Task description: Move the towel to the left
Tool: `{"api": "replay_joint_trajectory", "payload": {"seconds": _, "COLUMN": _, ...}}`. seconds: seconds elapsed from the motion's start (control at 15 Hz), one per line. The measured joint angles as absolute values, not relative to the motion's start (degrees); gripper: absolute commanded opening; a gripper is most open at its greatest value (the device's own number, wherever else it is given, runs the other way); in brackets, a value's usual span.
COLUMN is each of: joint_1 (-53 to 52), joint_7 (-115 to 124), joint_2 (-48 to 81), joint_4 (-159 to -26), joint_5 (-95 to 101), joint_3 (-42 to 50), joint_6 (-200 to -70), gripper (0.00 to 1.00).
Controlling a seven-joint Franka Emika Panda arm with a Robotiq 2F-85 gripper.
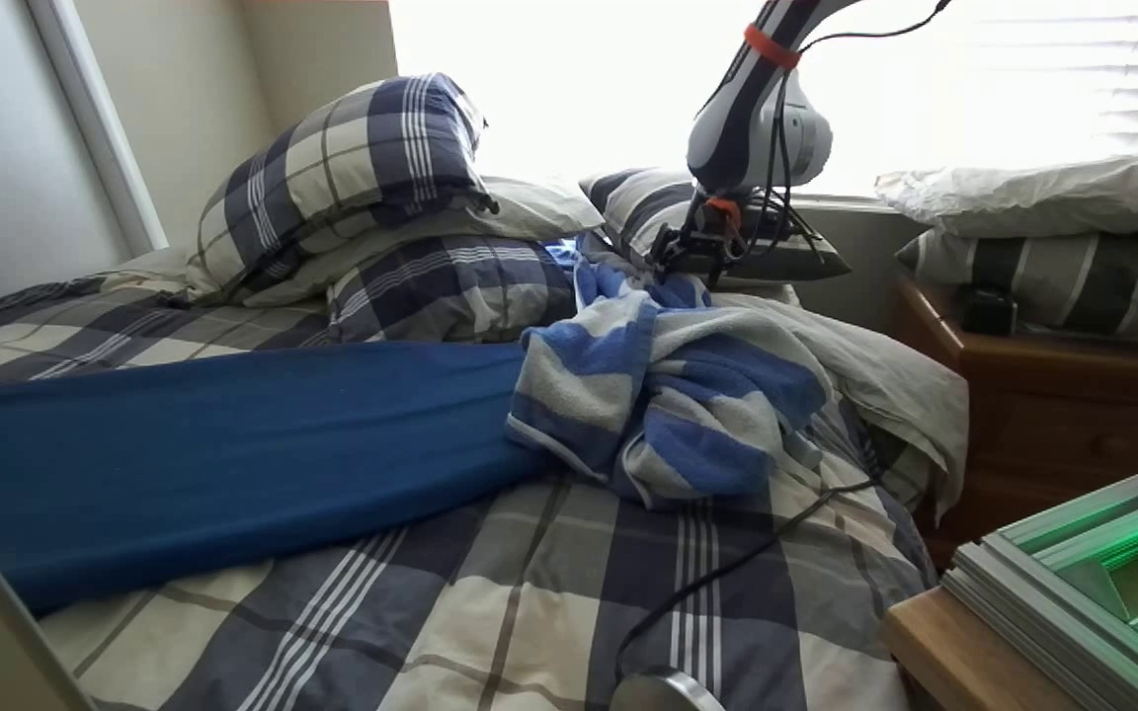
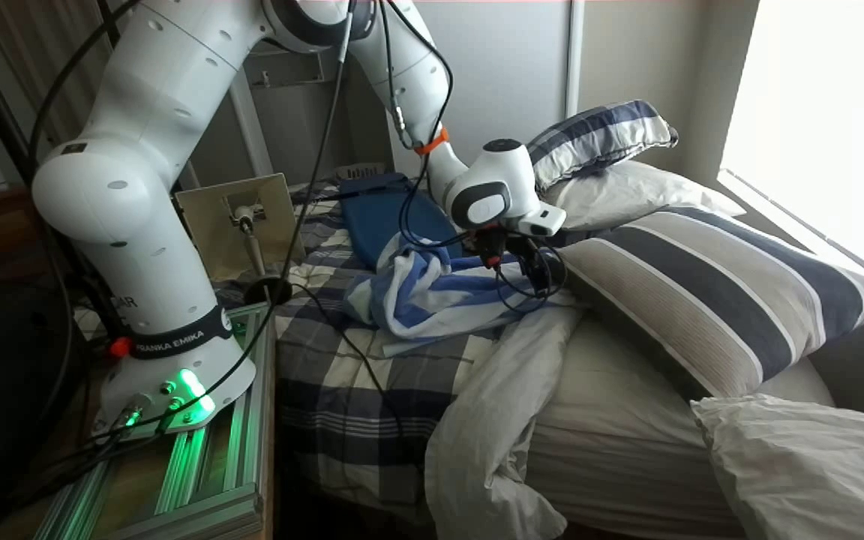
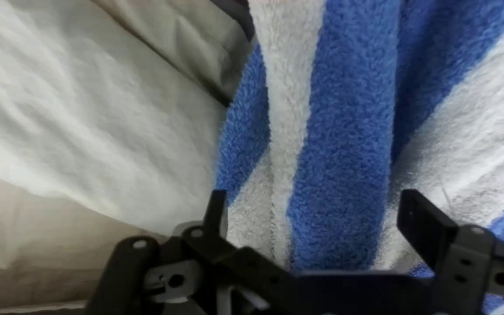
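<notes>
One long blue board [image 1: 233, 454] meets us in an exterior view, running from the left edge toward the middle of the frame over the plaid-covered surface [image 1: 490, 612]. From upper left to upper centre we see a stack: a plaid pillow [image 1: 352, 168] on top, a white pillow [image 1: 534, 209] in between and a second plaid pillow [image 1: 460, 286] lowest. At the centre we find the towel [image 1: 673, 395], striped blue and white, bunched in folds, its left part in front of the board's right end. Above it, right of centre, the arm [image 1: 762, 128] hangs from the top of the frame, the towel's upper folds just below its tip. Farther right a wooden cabinet [image 1: 1073, 425] stands with a striped pillow [image 1: 1053, 272] and a crumpled white bundle [image 1: 1043, 197] on top; at lower right lies a metal framework [image 1: 1033, 583], lit green in places. In the wrist view we have pale bedding [image 3: 94, 118] on the left and the towel from centre to right. The claw [image 3: 314, 205] has its two fingers [image 3: 418, 223] wide apart, towel showing between them and none of it gripped; whether they touch it we cannot tell.
</notes>
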State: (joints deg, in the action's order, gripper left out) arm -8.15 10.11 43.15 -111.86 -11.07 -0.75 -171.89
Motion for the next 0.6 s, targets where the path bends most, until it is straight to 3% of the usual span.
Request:
{"api": "replay_joint_trajectory", "payload": {"seconds": 0.13, "joint_1": -9.18, "joint_7": 10.15, "joint_2": 46.52, "joint_4": -108.84, "joint_5": -10.99, "joint_3": -0.16, "joint_6": -174.18, "gripper": 1.00}}
{"api": "replay_joint_trajectory", "payload": {"seconds": 0.2, "joint_1": -9.99, "joint_7": 10.16, "joint_2": 48.06, "joint_4": -107.56, "joint_5": -10.93, "joint_3": 0.48, "joint_6": -175.65, "gripper": 0.75}}
{"api": "replay_joint_trajectory", "payload": {"seconds": 0.33, "joint_1": -11.78, "joint_7": 10.23, "joint_2": 50.86, "joint_4": -105.39, "joint_5": -10.93, "joint_3": 2.03, "joint_6": -177.66, "gripper": 0.68}}
{"api": "replay_joint_trajectory", "payload": {"seconds": 0.6, "joint_1": -14.69, "joint_7": 11.38, "joint_2": 54.12, "joint_4": -102.73, "joint_5": -10.93, "joint_3": 4.71, "joint_6": -178.29, "gripper": 0.39}}
